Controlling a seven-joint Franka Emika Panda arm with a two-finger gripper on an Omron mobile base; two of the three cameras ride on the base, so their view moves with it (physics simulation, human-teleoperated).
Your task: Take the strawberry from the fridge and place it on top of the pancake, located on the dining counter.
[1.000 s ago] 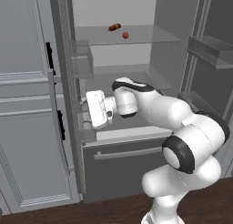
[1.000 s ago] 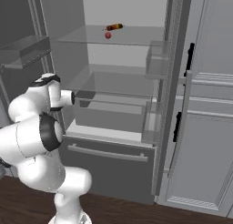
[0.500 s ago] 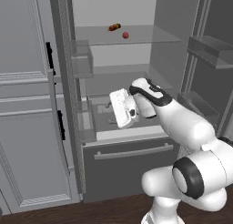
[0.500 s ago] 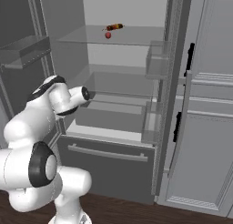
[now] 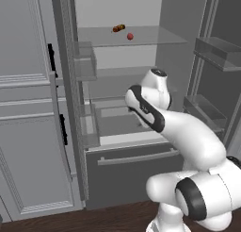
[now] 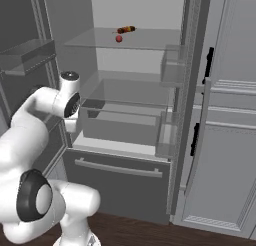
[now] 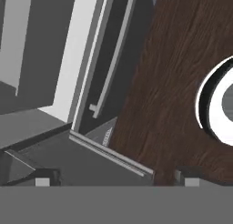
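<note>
Fingertips stand spread wide at the bottom of my hand view, with nothing between them; the gripper is looking down at the dark wood floor and the front of the fridge's lower drawer, so it is nowhere near the target yet.

My strawberry sits on the upper glass shelf of the open fridge, just beside the elongated dark red-and-orange item, which lies a little farther back. From the right base view the strawberry reads as closer to the shelf's front edge than its neighbour.

To do this reach well, I judge I must lift the wrist and turn the hand level, then come in from the front with the jaws kept wide, closing only once the fruit is between the pads (it is tiny, so centring matters more than force).

Room looks fair above that shelf. Tighter spots are the shelf's front lip, the door bins on the open door to one side, and the small bin by the other wall. I would enter mid-opening and stay off the neighbour.
</note>
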